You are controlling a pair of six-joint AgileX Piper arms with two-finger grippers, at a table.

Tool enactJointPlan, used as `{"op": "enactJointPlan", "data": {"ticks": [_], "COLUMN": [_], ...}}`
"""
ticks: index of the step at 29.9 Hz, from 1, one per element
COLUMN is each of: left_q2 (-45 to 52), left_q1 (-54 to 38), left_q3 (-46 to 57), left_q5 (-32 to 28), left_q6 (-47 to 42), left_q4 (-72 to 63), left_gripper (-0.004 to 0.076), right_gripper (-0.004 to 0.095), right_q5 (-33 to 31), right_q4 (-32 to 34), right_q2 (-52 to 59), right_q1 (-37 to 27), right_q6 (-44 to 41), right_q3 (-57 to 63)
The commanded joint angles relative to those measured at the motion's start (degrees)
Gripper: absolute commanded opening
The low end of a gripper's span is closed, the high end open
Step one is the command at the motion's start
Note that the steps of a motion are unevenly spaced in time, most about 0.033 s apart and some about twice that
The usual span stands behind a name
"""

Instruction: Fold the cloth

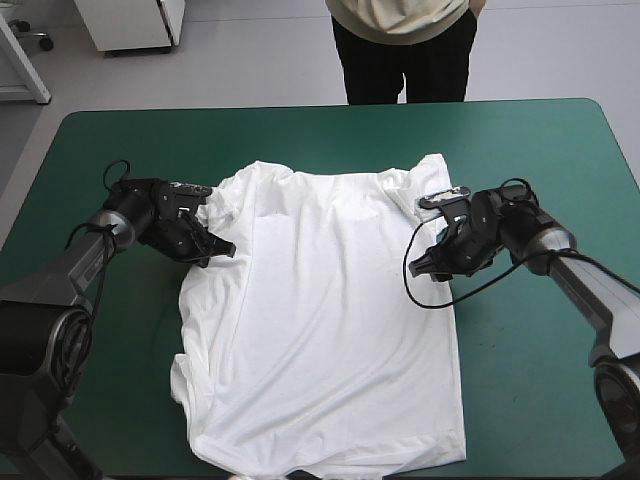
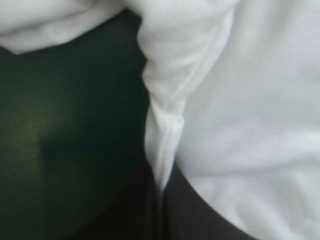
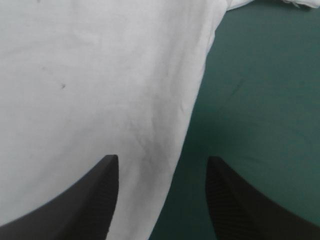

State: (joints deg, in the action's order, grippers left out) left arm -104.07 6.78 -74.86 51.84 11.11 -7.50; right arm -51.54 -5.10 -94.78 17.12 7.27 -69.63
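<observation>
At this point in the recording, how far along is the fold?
Done: the T-shirt lies spread flat on the teal-green cover; no fold shows. In hand: the left gripper is shut on a ridge at one side edge, the right gripper open, astride the opposite edge. To do: the right's grasp and all the folding.

**Blurred left, cropped right**

Around the left gripper all is blurred: its black fingers are dim shapes nipping a fold of the T-shirt. Ahead of the right gripper the T-shirt runs out of view, and that gripper's finger bases are cut off.
</observation>
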Motion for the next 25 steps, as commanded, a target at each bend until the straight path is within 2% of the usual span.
{"op": "enactJointPlan", "data": {"ticks": [1, 6, 9, 14, 22, 25], "left_q2": [2.83, 2.83, 2.83, 2.83, 2.83, 2.83], "left_q1": [0.04, 0.04, 0.04, 0.04, 0.04, 0.04], "left_q3": [-1.76, -1.76, -1.76, -1.76, -1.76, -1.76], "left_q5": [-0.12, -0.72, -1.33, -1.81, -2.62, -2.76], "left_q6": [0.77, 0.77, 0.77, 0.93, 0.93, 0.93], "left_q4": [-0.68, -0.68, -0.68, -0.68, -0.68, -0.68], "left_gripper": [-0.0009, -0.0009, -0.0009, -0.0009, -0.0009, -0.0009], "right_gripper": [0.0607, 0.0618, 0.0577, 0.0418, 0.0186, 0.0066], "right_q5": [3.31, 3.86, 3.61, 2.74, 2.89, 2.55], "right_q4": [0.61, -0.36, -1.54, -6.10, -5.90, -5.92], "right_q2": [-1.21, -6.65, -9.19, -11.29, -12.60, -13.55], "right_q1": [0.09, 0.09, 0.09, 0.09, 0.09, 0.09], "right_q6": [0.15, -0.09, -0.23, 1.14, 2.52, 3.27], "right_q3": [-1.81, -3.37, -5.02, -6.14, -6.14, -6.14]}}
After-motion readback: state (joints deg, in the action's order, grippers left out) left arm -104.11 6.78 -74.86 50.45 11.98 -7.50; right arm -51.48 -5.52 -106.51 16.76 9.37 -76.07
